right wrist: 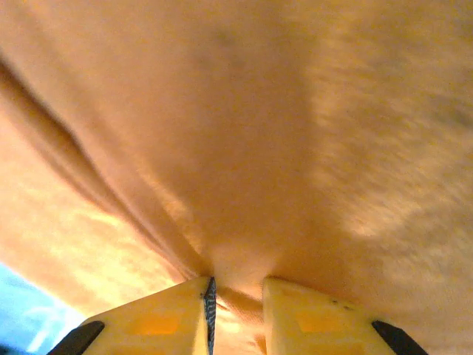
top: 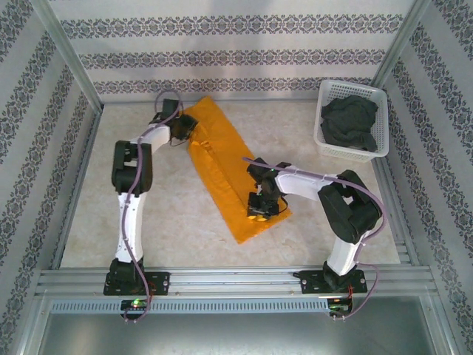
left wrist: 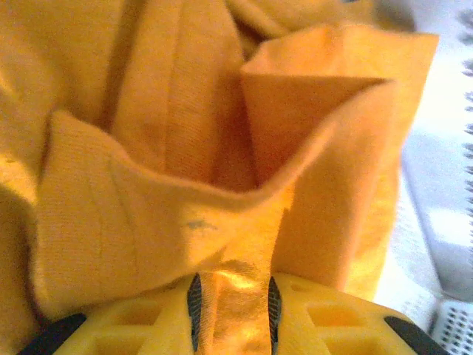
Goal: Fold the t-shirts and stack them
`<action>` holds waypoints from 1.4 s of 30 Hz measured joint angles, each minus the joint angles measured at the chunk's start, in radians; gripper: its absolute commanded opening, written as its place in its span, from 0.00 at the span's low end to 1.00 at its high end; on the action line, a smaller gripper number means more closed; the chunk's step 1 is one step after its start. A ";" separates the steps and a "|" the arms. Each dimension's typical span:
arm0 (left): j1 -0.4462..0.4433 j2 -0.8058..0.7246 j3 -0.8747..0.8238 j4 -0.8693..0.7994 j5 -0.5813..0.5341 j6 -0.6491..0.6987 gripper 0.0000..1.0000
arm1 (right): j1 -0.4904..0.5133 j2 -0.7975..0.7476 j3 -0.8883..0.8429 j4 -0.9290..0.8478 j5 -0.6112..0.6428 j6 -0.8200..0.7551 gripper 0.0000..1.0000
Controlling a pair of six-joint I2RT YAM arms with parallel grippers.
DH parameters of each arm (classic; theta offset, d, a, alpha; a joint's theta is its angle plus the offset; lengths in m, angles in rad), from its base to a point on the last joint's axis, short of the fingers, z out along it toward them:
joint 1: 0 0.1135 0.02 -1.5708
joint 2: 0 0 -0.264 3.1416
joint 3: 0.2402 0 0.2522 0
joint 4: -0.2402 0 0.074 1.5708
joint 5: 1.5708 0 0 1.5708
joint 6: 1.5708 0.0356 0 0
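**Both grippers are at the orange shirt (top: 222,159) on the table (top: 177,229)**

The left gripper (left wrist: 233,296) is partly open around cloth. In the left wrist view a fold of orange fabric sits between its two yellow fingers (left wrist: 148,325), and the cloth rises from there into a loose, open pocket. From above, this gripper is at the far left corner of the shirt, close to the back wall.

The right gripper (right wrist: 236,292) is also partly open, at the orange shirt. A thin ridge of fabric shows between its fingers, and the cloth spreads away from them. This view is blurred, so I cannot tell which part of the shirt it is at. From above it seems to be the near right edge, where the right gripper (top: 260,207) points down onto the cloth.

The orange shirt lies as a long, narrow band across the middle of the table, running from far left to near right between the two arms.

The grey shirt (top: 349,122) lies crumpled inside the white basket (top: 318,133), which stands in the far right corner, well apart from the orange one.
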 measured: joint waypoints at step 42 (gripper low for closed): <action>-0.511 -1.049 -1.323 -0.263 0.190 -0.045 0.50 | -0.093 -0.231 -0.262 -0.003 -0.078 -0.120 0.41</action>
